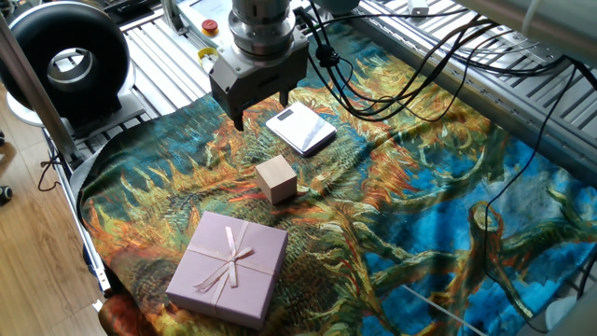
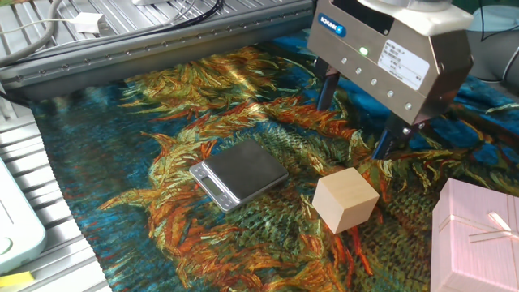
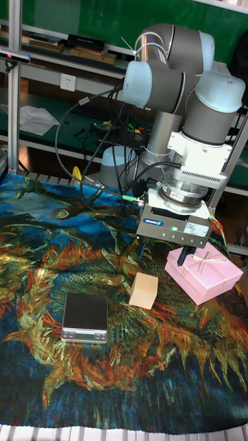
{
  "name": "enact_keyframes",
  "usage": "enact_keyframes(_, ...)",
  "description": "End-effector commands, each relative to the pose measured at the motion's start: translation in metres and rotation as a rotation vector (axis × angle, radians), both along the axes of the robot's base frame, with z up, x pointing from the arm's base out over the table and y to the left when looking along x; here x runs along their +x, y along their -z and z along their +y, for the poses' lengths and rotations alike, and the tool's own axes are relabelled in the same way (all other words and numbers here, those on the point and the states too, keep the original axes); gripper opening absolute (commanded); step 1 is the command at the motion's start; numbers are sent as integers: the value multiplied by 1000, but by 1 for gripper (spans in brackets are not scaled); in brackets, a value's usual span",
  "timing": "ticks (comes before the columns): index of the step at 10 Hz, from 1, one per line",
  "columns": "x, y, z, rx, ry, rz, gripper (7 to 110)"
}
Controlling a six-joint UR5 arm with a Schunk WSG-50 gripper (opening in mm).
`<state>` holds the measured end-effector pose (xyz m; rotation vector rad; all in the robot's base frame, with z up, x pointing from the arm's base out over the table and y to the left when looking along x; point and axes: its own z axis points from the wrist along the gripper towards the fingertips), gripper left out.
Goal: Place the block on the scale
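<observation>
Claw point(image 2: 354, 118) spread above upright block point(image 2: 345, 199).

One block point(image 1: 277, 178), one scale point(image 1: 300, 130), one pink gift box point(image 1: 228, 267).

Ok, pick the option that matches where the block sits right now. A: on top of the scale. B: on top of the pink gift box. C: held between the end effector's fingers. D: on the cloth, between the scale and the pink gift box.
D: the block rests on the patterned cloth, apart from the scale and the pink gift box, with the open end effector hovering above, holding nothing.
</observation>
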<state>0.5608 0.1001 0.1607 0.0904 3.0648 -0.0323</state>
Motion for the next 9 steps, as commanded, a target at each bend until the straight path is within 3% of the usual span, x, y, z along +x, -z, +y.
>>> enact_keyframes(1, 0, -1, 2, 13, -3, -1, 88)
enact_keyframes(9, 0, -1, 0, 4, -9, 3, 88)
